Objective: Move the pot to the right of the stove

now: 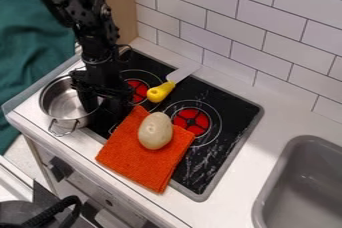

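Note:
The metal pot (59,97) sits at the left end of the counter, beside the stove's left edge, with a wire handle toward the front. My gripper (104,106) hangs over the pot's right side. Its fingers stand apart, one inside the pot and the other to the right of the rim, dark against the black stove. The stove (230,117) is a black cooktop with red burner centres, and its left part is partly hidden by the arm.
An orange cloth (137,164) lies across the stove's front, with a pale egg-shaped object (155,131) on it. Behind, a yellow-handled knife (161,92) rests on the stove. A grey sink (300,187) is at the lower right, and a tiled wall (234,27) runs along the back.

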